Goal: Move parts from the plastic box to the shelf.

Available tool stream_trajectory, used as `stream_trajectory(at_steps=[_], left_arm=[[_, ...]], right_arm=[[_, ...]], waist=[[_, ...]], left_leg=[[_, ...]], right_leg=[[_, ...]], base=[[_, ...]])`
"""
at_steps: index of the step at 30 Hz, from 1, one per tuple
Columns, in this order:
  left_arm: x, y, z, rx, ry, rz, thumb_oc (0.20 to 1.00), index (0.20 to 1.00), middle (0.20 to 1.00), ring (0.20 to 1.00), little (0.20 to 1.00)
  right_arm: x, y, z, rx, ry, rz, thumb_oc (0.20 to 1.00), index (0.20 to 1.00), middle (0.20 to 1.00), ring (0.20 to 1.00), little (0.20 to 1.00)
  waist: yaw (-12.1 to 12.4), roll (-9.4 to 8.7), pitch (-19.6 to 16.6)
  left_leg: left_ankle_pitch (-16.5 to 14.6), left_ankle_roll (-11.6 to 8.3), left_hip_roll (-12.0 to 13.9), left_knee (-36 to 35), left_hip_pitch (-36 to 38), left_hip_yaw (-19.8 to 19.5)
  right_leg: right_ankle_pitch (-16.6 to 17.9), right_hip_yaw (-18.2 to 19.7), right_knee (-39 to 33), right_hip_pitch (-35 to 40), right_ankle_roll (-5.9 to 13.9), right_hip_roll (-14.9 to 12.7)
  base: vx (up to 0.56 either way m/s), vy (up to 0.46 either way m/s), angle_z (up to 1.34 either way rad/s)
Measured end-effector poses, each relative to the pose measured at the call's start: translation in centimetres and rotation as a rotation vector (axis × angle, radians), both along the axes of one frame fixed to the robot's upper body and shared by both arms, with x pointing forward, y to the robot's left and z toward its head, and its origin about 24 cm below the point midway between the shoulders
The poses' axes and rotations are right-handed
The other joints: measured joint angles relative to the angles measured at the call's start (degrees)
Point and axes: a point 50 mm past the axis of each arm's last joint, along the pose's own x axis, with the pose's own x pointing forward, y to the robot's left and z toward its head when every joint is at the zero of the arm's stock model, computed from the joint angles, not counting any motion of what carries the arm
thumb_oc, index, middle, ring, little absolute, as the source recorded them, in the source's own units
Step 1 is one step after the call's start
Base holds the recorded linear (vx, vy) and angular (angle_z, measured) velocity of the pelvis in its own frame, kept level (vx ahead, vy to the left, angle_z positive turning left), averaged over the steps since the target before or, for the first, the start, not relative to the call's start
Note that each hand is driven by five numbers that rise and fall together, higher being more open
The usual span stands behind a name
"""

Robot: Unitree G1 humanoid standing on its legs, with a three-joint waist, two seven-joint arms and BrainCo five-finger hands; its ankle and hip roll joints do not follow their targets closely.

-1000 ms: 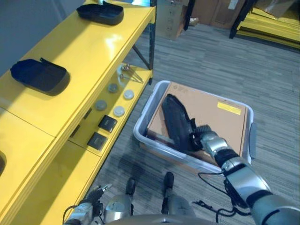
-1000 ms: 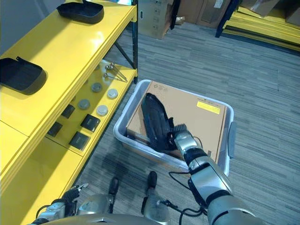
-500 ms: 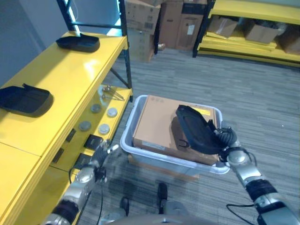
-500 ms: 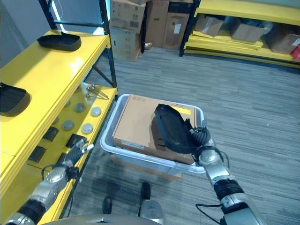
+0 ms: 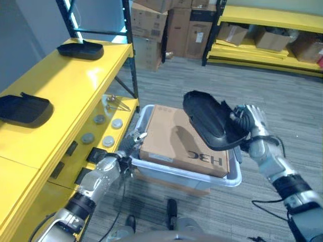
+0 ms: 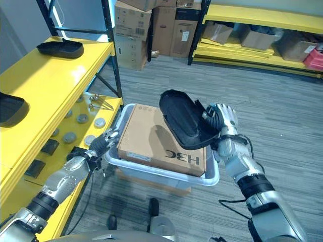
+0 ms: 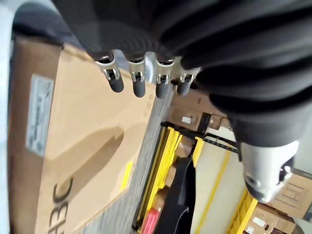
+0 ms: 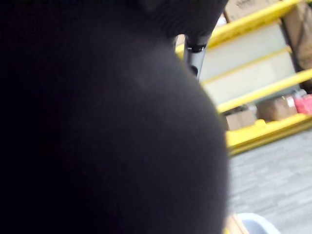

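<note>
Black molded part [image 5: 207,120] sits up in the air at centre right of the left eye view, tilted, held above the right end of the cardboard box [image 5: 181,147]. Right hand [image 5: 248,123] has it, fingers curled round the part's right edge, arm coming in from the lower right. In the right wrist view the dark part [image 8: 97,126] is pressed right up against the camera.

Below it, the cardboard box lies flat inside the pale plastic box [image 5: 192,174], which stands on another cardboard box at lower centre. The part's shadow falls across the cardboard.

Left hand [image 5: 132,141] is at the plastic box's left rim, lower left of centre, touching or just beside it; which, I cannot tell. Its fingers [image 7: 138,82] are straight and relaxed in the left wrist view, holding nothing, with the cardboard beyond them.

Out to the left runs the yellow shelf [image 5: 65,85]. Two more black parts rest on its top level: one at the far end [image 5: 81,49], upper left, and one nearer [image 5: 22,107], at the left edge. On the lower level, round grey discs [image 5: 103,135] and small black square pieces [image 5: 96,154] lie in a loose row, with some metal hardware [image 5: 115,102] beyond them.

Cardboard cartons [image 5: 166,22] and another yellow rack [image 5: 267,35] line the top of the frame.
</note>
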Motion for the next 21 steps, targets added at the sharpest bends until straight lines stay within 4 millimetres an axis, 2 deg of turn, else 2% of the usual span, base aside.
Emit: stream_trajectory(at_steps=[4, 7, 10, 13, 18, 21], left_arm=[[-0.3, -2.5, 0.0, -0.127, 0.089, -0.06, 1.0, 1.0, 1.0, 1.0, 1.0], [0.2, -4.9, 1.5, -0.234, 0.102, -0.116, 1.0, 1.0, 1.0, 1.0, 1.0], [0.9, -6.1, 3.0, -0.269, 0.07, -0.146, 1.0, 1.0, 1.0, 1.0, 1.0], [1.2, -6.3, 3.5, -0.256, 0.059, -0.136, 1.0, 1.0, 1.0, 1.0, 1.0], [1.9, -6.3, 4.4, -0.248, 0.027, -0.115, 1.0, 1.0, 1.0, 1.0, 1.0], [2.2, -6.4, 5.3, -0.265, -0.019, -0.108, 1.0, 1.0, 1.0, 1.0, 1.0]], right_arm=[[0.8, 2.0, 1.9, -0.111, -0.052, 0.103, 0.2, 0.2, 0.2, 0.2, 0.2], [1.5, 4.1, 3.7, -0.194, -0.106, 0.192, 0.2, 0.2, 0.2, 0.2, 0.2], [1.9, 4.7, 4.7, -0.206, -0.141, 0.221, 0.2, 0.2, 0.2, 0.2, 0.2], [2.2, 5.5, 5.5, -0.22, -0.162, 0.246, 0.2, 0.2, 0.2, 0.2, 0.2], [1.6, 7.9, 7.2, -0.228, -0.22, 0.35, 0.2, 0.2, 0.2, 0.2, 0.2], [1.3, 9.1, 7.1, -0.246, -0.211, 0.414, 0.2, 0.2, 0.2, 0.2, 0.2]], waist=[[-1.1, -0.23, -0.1], [-1.7, -0.29, -0.2], [-1.8, -0.29, -0.2], [-1.8, -0.27, -0.2], [-3.0, -0.25, -0.2], [-3.0, -0.22, -0.2]], left_leg=[[-0.2, -0.03, 0.0, 0.0, 0.2, 0.2], [-0.3, -0.07, 0.0, 0.0, 0.5, 0.3], [-0.4, -0.1, 0.0, 0.0, 0.6, 0.5], [-0.8, 0.0, 0.0, 0.2, 1.0, 1.6], [-1.3, 0.1, -0.1, 0.3, 1.4, 1.9], [-1.4, 0.1, -0.1, 0.3, 1.5, 2.2]], right_leg=[[0.0, 0.0, 0.0, 0.0, -0.01, 0.0], [0.0, 0.2, 0.0, 0.0, -0.02, 0.1], [0.0, 0.4, 0.1, 0.0, -0.02, 0.1], [0.1, 1.4, 0.3, -0.1, -0.07, 0.3], [0.2, 1.7, 0.4, 0.1, 0.13, 0.2], [0.2, 2.0, 0.4, 0.1, 0.15, 0.3]], base=[[0.0, 0.0, 0.0], [0.0, -0.002, -0.01], [0.0, 0.002, -0.02], [0.0, 0.006, -0.15], [0.0, 0.006, -0.04], [0.01, 0.027, -0.05]])
